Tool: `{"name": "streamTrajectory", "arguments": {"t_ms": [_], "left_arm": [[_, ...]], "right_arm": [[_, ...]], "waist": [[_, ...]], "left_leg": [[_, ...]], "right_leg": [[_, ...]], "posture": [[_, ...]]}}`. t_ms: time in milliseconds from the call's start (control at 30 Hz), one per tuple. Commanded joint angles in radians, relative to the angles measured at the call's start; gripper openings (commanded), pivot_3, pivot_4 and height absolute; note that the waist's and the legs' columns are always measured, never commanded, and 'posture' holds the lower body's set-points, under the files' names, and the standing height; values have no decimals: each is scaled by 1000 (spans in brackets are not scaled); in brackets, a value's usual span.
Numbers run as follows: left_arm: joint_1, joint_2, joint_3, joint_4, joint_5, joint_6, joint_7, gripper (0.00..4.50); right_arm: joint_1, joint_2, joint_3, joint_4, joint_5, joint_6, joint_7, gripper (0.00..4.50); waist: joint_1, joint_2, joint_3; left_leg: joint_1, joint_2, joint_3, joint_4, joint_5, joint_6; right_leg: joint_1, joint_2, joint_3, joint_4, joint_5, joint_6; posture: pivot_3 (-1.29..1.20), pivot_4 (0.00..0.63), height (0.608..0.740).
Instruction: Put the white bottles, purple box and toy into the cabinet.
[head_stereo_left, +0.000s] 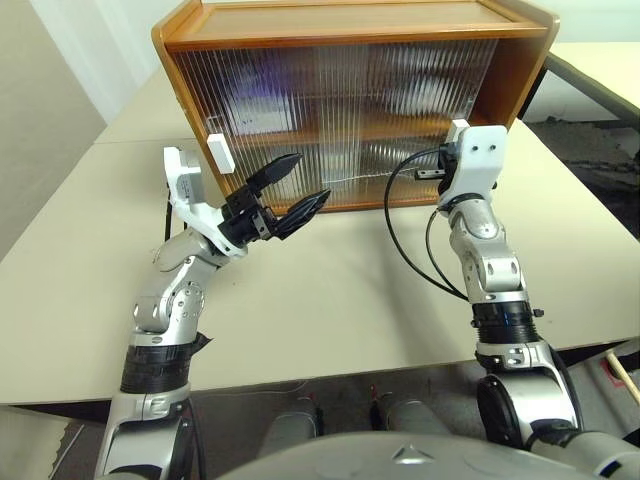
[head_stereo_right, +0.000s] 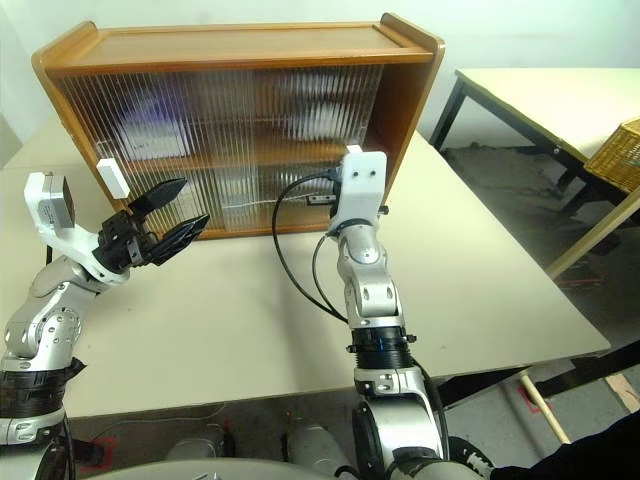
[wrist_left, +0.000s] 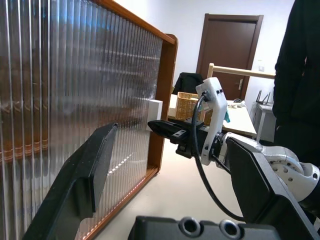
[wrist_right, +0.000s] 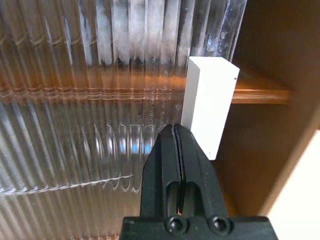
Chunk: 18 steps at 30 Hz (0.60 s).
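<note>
- The cabinet (head_stereo_left: 350, 100) stands on a beige table (head_stereo_left: 330, 290), its ribbed clear sliding doors (head_stereo_right: 230, 150) drawn across the front except for an open gap at the right (two shelves show dimly through the ribbing).
- What sits behind the doors is too blurred by the ribbing to name; a purplish smear shows on the upper shelf toward the left.
- The left gripper (head_stereo_left: 290, 190) hangs in the air in front of the cabinet's lower left part, its two black fingers spread wide with nothing between them.
- A white rectangular handle (head_stereo_left: 221, 152) sits on the door just above and beside that gripper, apart from its fingertips.
- The right gripper (wrist_right: 176, 145) has its fingers pressed together, holding nothing, with the tips right at the right-hand white handle (wrist_right: 209, 105), near the cabinet's wooden side wall (wrist_right: 272, 75) (whether they touch it I cannot tell).
- A black cable (head_stereo_left: 405, 235) loops from the right wrist down over the table.
- In the left wrist view a person in dark clothing (wrist_left: 297, 75) stands beyond the table, and a wicker basket (wrist_left: 187, 104) rests on another table.
</note>
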Motion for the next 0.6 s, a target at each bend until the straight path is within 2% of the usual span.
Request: {"name": "streamTrajectory", "arguments": {"t_ms": [33, 233, 433, 500, 600], "left_arm": [[4, 3, -2, 5, 7, -7, -6, 4500], [-8, -4, -12, 20, 10, -8, -16, 4500], [-17, -9, -15, 34, 14, -11, -26, 4500], [-17, -10, -14, 35, 15, -12, -28, 4500], [-18, -10, -14, 37, 15, -13, -30, 4500]], "right_arm": [[24, 7, -18, -13, -17, -23, -42, 50], [78, -13, -46, -13, -58, -82, -131, 50], [66, -34, -85, 26, -79, -118, -201, 50], [63, -37, -83, 28, -71, -118, -187, 50], [81, -34, -68, -25, 10, -77, -70, 50]], "waist": [[0, 0, 0], [-1, 0, -1], [-10, 2, -3], [-13, 4, -5], [-18, 5, -6]], "left_leg": [[0, 0, 0, 0, 0, 0], [0, 0, 0, 1, 0, 0], [0, 0, 0, 1, 0, 0], [0, 0, 0, 1, 0, 1], [0, 0, 1, 1, 0, 1]], "right_leg": [[0, 0, 0, 0, 0, 0], [0, 0, 0, 0, 0, 1], [1, 0, 1, 0, 2, 2], [1, 0, 1, 0, 2, 2], [3, 0, 1, 0, 2, 2]], "posture": [[-140, 7, 740], [-157, 5, 740], [-165, 3, 740], [-164, 0, 740], [-164, 0, 740]]}}
